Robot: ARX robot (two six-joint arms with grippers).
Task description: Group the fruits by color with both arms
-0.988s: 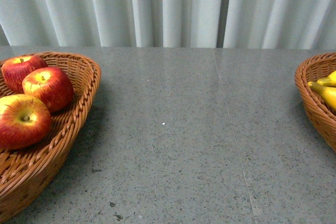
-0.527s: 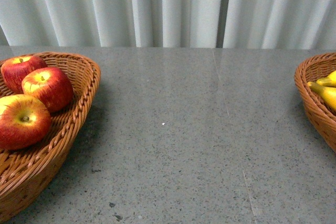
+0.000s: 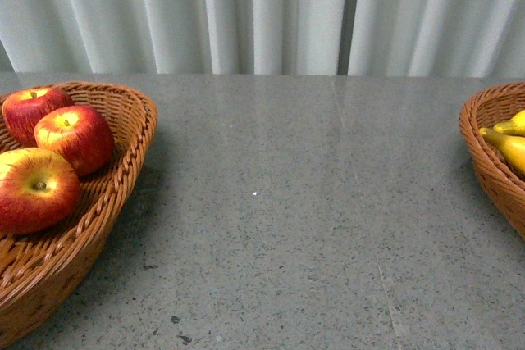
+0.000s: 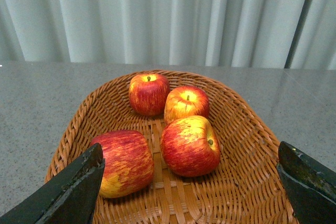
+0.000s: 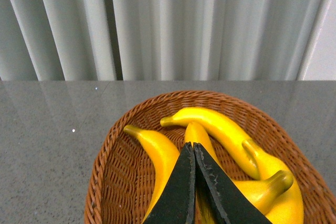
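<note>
Several red apples [image 4: 189, 145] with yellow tops lie in a wicker basket [image 4: 247, 129]. My left gripper [image 4: 190, 150] hangs over its near end, open, its fingers [image 4: 79, 187] spread wide with nothing between them. In the front view three of these apples [image 3: 75, 137] show in the left basket [image 3: 123, 174]. Several yellow bananas [image 5: 220, 127] fill another wicker basket [image 5: 105, 166]. My right gripper [image 5: 192, 146] is above them, shut, its tips pressed together and holding nothing. The front view catches the right basket [image 3: 484, 157] and its bananas [image 3: 510, 147] at the edge. Neither arm shows in the front view.
A grey speckled table [image 3: 287, 202] stretches between the two baskets. White pleated curtains [image 3: 262, 14] hang behind the table's far edge.
</note>
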